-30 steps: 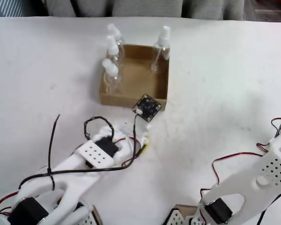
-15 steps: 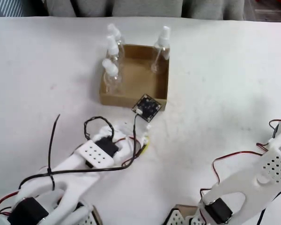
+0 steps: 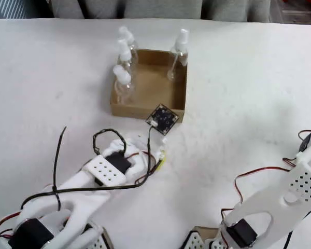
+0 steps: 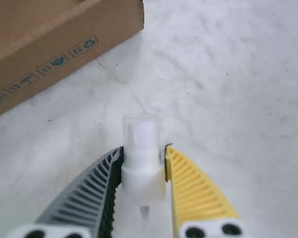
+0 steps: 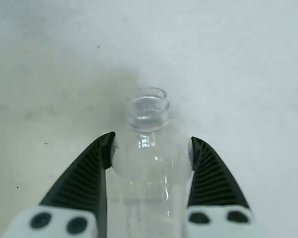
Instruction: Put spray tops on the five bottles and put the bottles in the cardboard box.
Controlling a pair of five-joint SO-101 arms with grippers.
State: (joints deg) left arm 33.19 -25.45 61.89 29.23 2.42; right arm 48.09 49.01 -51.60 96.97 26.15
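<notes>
My left gripper (image 4: 143,148) is shut on a white spray top (image 4: 140,168), held between its grey and yellow fingers just above the table. In the high view this gripper (image 3: 159,155) sits a little in front of the cardboard box (image 3: 150,111). Several clear bottles with spray tops stand in the box: three along its left wall (image 3: 123,78) and one at the back right corner (image 3: 179,49). My right gripper (image 5: 151,141) is shut on a clear bottle (image 5: 149,153) whose open neck has no top; its black fingers press the bottle's shoulders.
The box's front wall (image 4: 49,54) lies close ahead of the left gripper. The right arm (image 3: 293,194) stretches along the table's right side, with red and black wires looping off it. White tabletop (image 3: 238,93) is bare to the right of the box.
The right arm has shifted slightly away from the table's near edge. The left arm and the bottles in the box have not moved.
</notes>
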